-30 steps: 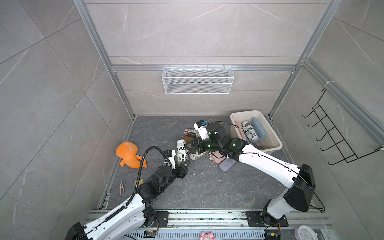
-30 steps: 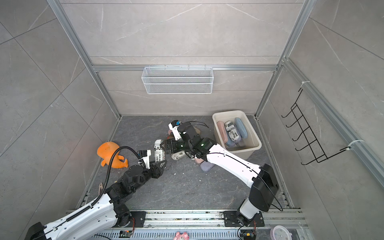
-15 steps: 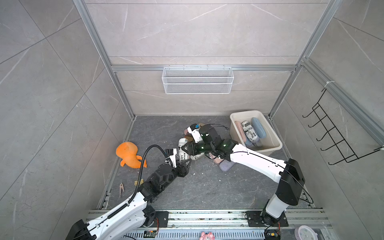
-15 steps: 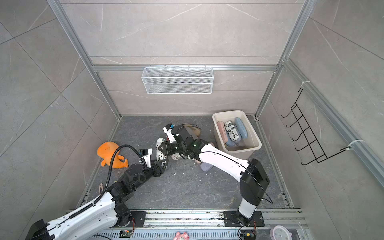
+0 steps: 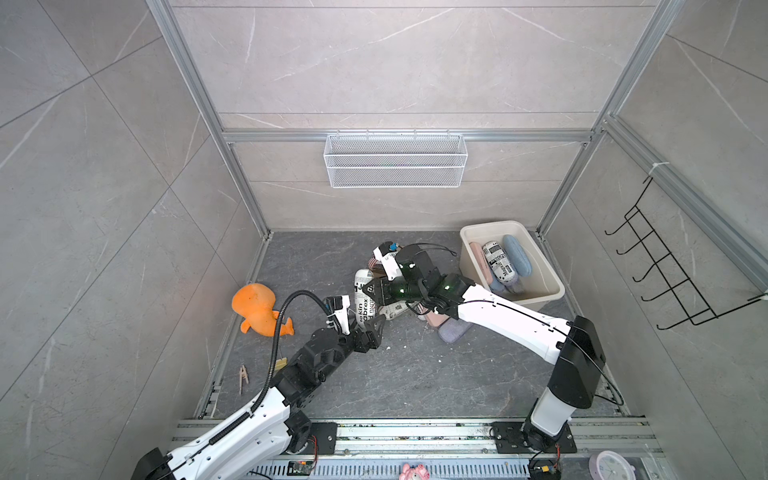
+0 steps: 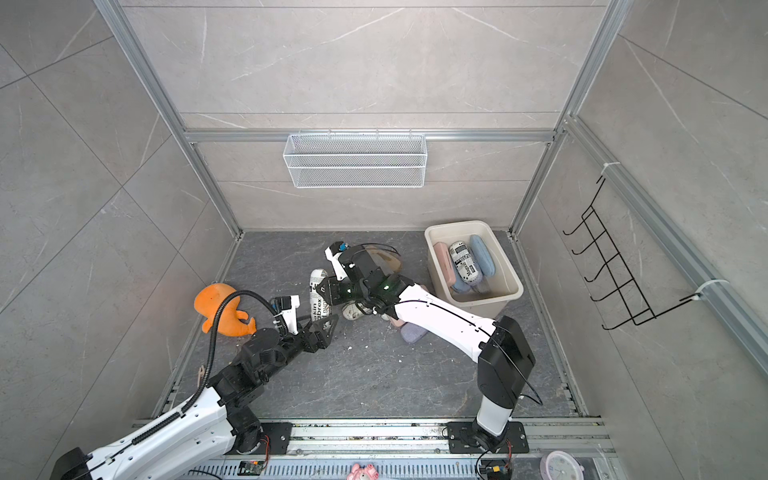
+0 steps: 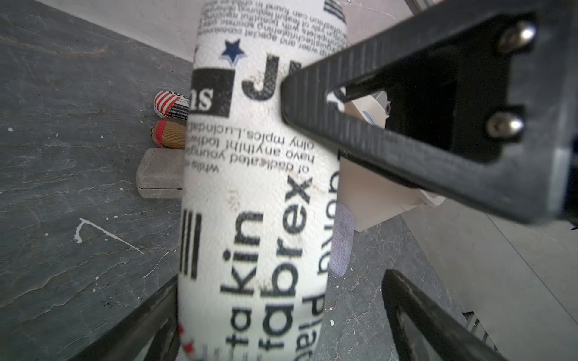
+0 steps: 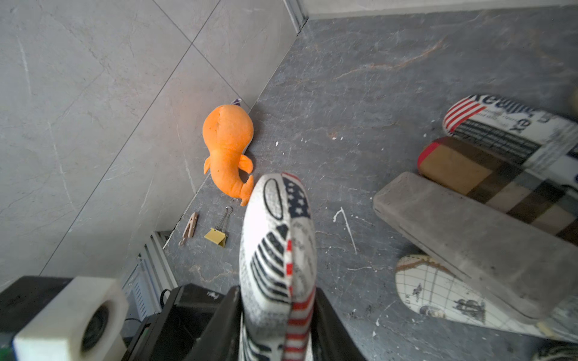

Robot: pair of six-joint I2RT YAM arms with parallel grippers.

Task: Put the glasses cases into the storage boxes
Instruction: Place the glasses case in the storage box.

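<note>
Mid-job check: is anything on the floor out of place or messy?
Yes. Along the left wall lie three things that are not cases: an orange plush toy, a wooden clothespin and a yellow binder clip. White marks fleck the dark floor. Nothing looks damaged.

I see the tub [image 5: 552,291] at the back right, several cases [image 5: 498,262] in it — more cases [image 5: 453,332] lie mid-floor; the plush [image 5: 259,309] lies left.
</note>
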